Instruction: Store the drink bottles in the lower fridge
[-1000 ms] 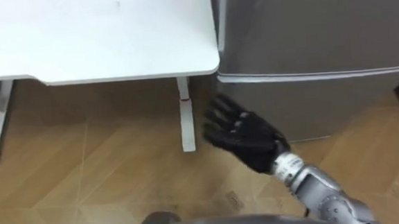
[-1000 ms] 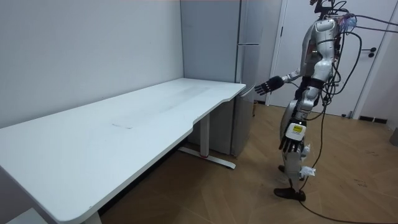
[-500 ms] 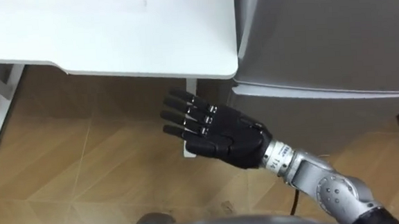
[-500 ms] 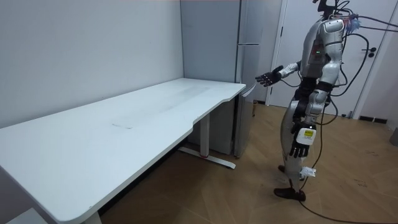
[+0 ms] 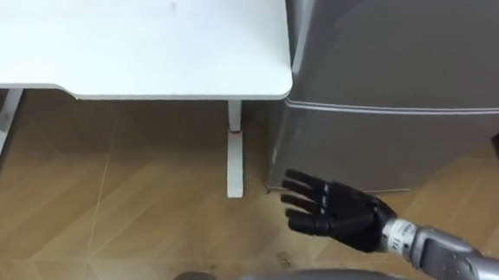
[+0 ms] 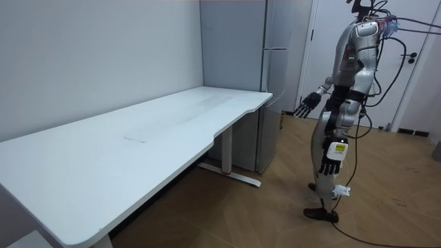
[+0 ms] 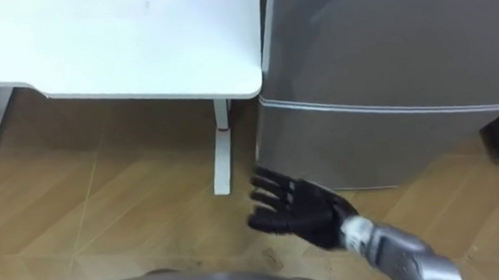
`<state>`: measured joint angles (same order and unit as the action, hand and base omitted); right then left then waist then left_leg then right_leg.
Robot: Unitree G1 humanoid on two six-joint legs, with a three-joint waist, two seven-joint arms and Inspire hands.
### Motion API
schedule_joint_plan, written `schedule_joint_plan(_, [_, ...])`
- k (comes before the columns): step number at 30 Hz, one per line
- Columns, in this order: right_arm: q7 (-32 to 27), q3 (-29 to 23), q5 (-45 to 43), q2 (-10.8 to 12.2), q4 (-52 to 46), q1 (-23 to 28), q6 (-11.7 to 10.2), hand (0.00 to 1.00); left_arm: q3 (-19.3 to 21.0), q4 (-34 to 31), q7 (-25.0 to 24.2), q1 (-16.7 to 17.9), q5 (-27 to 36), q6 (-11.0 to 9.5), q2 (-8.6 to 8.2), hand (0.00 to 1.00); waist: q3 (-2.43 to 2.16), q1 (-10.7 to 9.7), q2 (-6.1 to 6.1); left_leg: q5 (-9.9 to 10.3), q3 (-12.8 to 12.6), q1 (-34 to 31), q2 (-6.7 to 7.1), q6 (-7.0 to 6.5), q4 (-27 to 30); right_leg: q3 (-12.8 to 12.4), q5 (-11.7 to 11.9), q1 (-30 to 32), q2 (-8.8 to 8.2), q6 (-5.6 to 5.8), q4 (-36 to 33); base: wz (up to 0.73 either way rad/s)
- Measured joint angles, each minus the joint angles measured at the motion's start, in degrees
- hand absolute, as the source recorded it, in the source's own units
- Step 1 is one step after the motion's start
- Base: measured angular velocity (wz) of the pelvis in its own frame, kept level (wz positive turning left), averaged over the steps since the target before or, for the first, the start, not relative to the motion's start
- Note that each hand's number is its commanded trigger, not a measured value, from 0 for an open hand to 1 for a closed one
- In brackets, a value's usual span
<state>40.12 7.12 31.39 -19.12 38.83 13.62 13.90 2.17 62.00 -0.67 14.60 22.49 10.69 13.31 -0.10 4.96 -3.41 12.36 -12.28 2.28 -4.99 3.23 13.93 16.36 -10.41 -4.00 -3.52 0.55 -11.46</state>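
Before the closed lower door [image 5: 398, 148] of the grey fridge [image 5: 399, 35], the right hand [image 5: 336, 214] is held out over the wood floor [image 5: 107, 218], fingers straight and spread, empty, not touching the door. The white tabletop [image 5: 139, 42] sits just beside the fridge. Left hand [image 6: 329, 157] hangs by the thigh in the room view; it is open.

Doors of the fridge [image 5: 401, 61] looked like grey metal – smooth, with a satin sheen. The desk [image 5: 139, 42] top was white, smooth, matt; its leg the same white. The floor [image 5: 107, 218] was light wood laid in herringbone, faintly glossy. The right robot hand [image 5: 341, 214] was black, matt, plastic-looking – its wrist bare silver metal.
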Motion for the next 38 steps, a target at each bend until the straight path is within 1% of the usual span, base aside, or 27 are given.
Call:
schedule_joint_plan(1, [-0.9,-1.3,-2.0,-0.1,4.1,0.0,-0.2,0.00,-0.1,0.0,0.0,0.3,0.6,-0.4,-0.07,0.00,0.01,-0.2,-0.01,0.0,-0.1,0.2,0.02,0.00,-0.1,0.1,0.0,-0.1,-0.04,0.02,0.0,-0.08])
schedule_joint_plan(4, [-3.4,-3.1,-5.4,-0.1,12.1,0.0,-0.3,0.00,0.1,0.0,0.0,0.7,0.4,-1.1,-0.04,0.00,0.04,-1.1,0.02,0.0,-0.1,0.2,0.08,0.00,-0.1,0.0,-0.1,-0.2,-0.10,0.09,0.1,-0.01])
schedule_joint_plan(5, [-4.0,-3.4,-5.6,0.0,13.5,0.1,-0.4,0.00,0.1,0.0,0.0,0.7,0.4,-1.1,-0.04,0.00,0.07,-1.2,0.06,0.0,-0.1,0.2,0.09,0.00,-0.1,-0.1,-0.1,-0.2,-0.10,0.09,0.1,0.00])
schedule_joint_plan(7, [-5.9,-4.9,-5.9,0.8,19.2,-0.2,-1.7,0.00,0.2,0.1,0.0,0.7,0.3,-1.5,-0.05,0.00,0.15,-1.5,0.18,0.0,-0.2,0.3,0.09,0.00,-0.1,-0.5,-0.1,-0.1,-0.05,0.09,0.2,-0.02])
schedule_joint_plan(8, [-6.3,-5.5,-5.8,1.1,20.1,-0.3,-2.0,0.00,0.5,0.1,0.0,0.7,0.3,-1.6,-0.10,0.00,0.15,-1.5,0.18,0.0,-0.3,0.2,0.08,0.00,-0.1,-0.5,-0.1,-0.1,-0.03,0.09,0.3,-0.06])
schedule_joint_plan(10, [-7.6,-7.1,-5.8,2.1,23.3,-0.8,-3.0,0.00,2.4,0.1,0.0,0.5,0.3,-1.6,-0.56,0.00,0.24,-1.7,0.17,0.0,-0.4,0.3,0.09,0.00,-0.1,-0.6,-0.1,0.0,0.02,0.10,0.8,-0.02])
schedule_joint_plan(12, [-9.0,-7.3,-6.0,2.3,24.5,-1.2,-3.4,0.00,3.1,0.1,0.0,0.5,0.2,-2.0,-0.92,0.00,0.29,-1.6,0.22,0.0,-0.3,0.4,0.23,-0.01,-0.3,-0.5,-0.1,-0.3,0.00,0.22,1.2,0.06])
schedule_joint_plan(13, [-10.1,-7.9,-6.4,2.7,25.3,-1.2,-4.0,0.00,3.5,0.1,0.0,0.5,-0.3,-2.1,-1.05,0.00,0.40,-1.8,0.15,0.0,-0.1,0.6,0.35,-0.01,-0.4,-0.5,-0.1,-0.8,0.08,0.37,1.8,0.10])
schedule_joint_plan(15, [-11.8,-8.6,-7.1,3.2,26.6,-1.7,-4.5,0.00,3.7,0.3,0.0,0.5,-0.4,-2.1,-1.13,0.00,0.47,-1.5,0.19,0.0,-0.2,1.2,0.52,-0.01,-1.1,-0.5,-0.2,-1.0,-0.02,0.57,1.9,0.03])
schedule_joint_plan(17, [-13.5,-8.5,-7.5,3.4,28.3,-3.0,-4.6,0.00,3.6,1.3,0.0,0.4,-0.6,-2.0,-1.14,0.00,0.48,-1.6,0.34,0.0,-0.1,1.5,0.70,-0.02,-1.2,-0.4,-0.3,-1.1,-0.17,0.74,1.9,0.00])
schedule_joint_plan(20, [-17.1,-8.5,-7.6,4.3,30.3,-4.1,-5.0,0.00,3.5,2.3,0.0,-0.1,-1.5,-2.0,-1.32,0.00,0.53,-1.7,0.70,0.0,0.0,1.8,0.75,-0.02,-1.5,-0.5,-0.3,-1.1,-0.19,0.79,1.8,0.00])
schedule_joint_plan(21, [-18.2,-8.5,-7.4,4.6,30.6,-4.3,-5.2,0.00,3.5,2.4,0.1,-0.1,-2.2,-2.0,-1.62,0.00,0.70,-1.7,0.75,0.0,-0.1,2.2,0.74,-0.03,-1.9,-0.4,-0.3,-1.3,-0.14,0.80,1.9,0.00])
schedule_joint_plan(22, [-19.4,-8.5,-6.6,4.9,31.4,-4.7,-5.2,0.00,3.5,2.6,0.1,-0.4,-2.4,-1.9,-1.97,0.00,0.87,-1.8,1.11,0.0,0.0,2.4,0.75,-0.03,-2.2,-0.4,-0.3,-2.0,-0.08,0.80,1.9,0.00])
schedule_joint_plan(23, [-20.0,-8.5,-6.1,5.0,31.9,-4.7,-5.3,0.00,3.6,2.8,0.1,-0.4,-2.4,-1.9,-2.17,0.00,0.92,-1.8,1.07,0.0,0.0,2.6,0.76,-0.03,-2.3,-0.4,-0.3,-2.2,-0.07,0.80,1.9,0.07])
schedule_joint_plan(25, [-22.3,-9.8,-2.9,6.2,33.1,-4.6,-5.2,0.00,4.2,2.9,0.2,-0.3,-2.5,-2.0,-2.36,0.00,1.23,-2.2,1.23,0.0,0.7,3.3,0.82,-0.03,-2.4,-0.4,-0.3,-3.2,0.01,0.80,2.3,0.12])
schedule_joint_plan(27, [-23.3,-11.5,-2.6,7.1,34.2,-4.6,-5.2,0.00,5.3,3.0,0.2,-0.1,-3.3,-1.9,-2.76,0.00,1.23,-2.8,1.22,0.0,1.0,3.4,0.92,-0.02,-2.5,-0.4,-0.3,-3.4,0.05,0.81,2.9,0.08])
schedule_joint_plan(28, [-23.5,-12.2,-2.6,7.2,34.5,-4.6,-5.1,0.00,6.1,3.0,0.2,-0.1,-4.0,-1.8,-3.14,0.00,1.16,-3.0,1.54,0.0,0.9,3.3,0.92,-0.02,-2.4,-0.4,-0.3,-3.3,0.05,0.81,2.9,0.00])
schedule_joint_plan(30, [-24.0,-13.0,-2.8,7.2,34.9,-4.6,-5.1,0.00,6.2,3.0,0.2,-0.1,-4.7,-1.4,-3.23,0.00,1.10,-3.5,1.80,0.0,0.9,3.4,0.90,-0.03,-2.3,-0.4,-0.3,-3.3,0.04,0.82,2.9,0.00])
schedule_joint_plan(31, [-24.3,-13.2,-2.8,7.1,35.0,-4.6,-5.1,0.00,6.2,3.1,0.0,-0.2,-4.7,-1.3,-3.24,0.00,0.98,-3.6,1.99,0.0,0.9,3.4,0.87,-0.02,-2.2,-0.4,-0.3,-3.4,0.05,0.82,2.9,0.00])
schedule_joint_plan(33, [-24.7,-13.4,-2.9,7.1,35.0,-4.6,-5.1,0.00,6.2,3.7,-0.1,-0.5,-4.7,-1.2,-3.28,0.00,0.95,-3.7,2.02,0.0,0.9,3.4,0.87,-0.03,-2.1,-0.4,-0.3,-3.5,0.04,0.82,2.8,0.00])
schedule_joint_plan(36, [-25.3,-13.3,-3.0,7.0,35.2,-4.7,-5.1,0.00,6.1,4.6,-0.1,-0.3,-4.6,-1.0,-3.48,0.00,0.80,-3.7,2.16,0.0,0.1,3.8,0.86,-0.03,-2.1,-0.8,-0.4,-3.5,0.01,0.85,2.8,-0.08])
schedule_joint_plan(38, [-25.7,-13.3,-3.0,7.1,35.1,-4.7,-5.1,0.00,6.1,4.7,-0.2,0.0,-4.6,-1.0,-3.52,0.00,0.81,-3.7,2.13,0.0,0.0,3.9,0.88,-0.03,-2.0,-1.3,-0.5,-3.5,-0.02,0.88,2.8,-0.07])
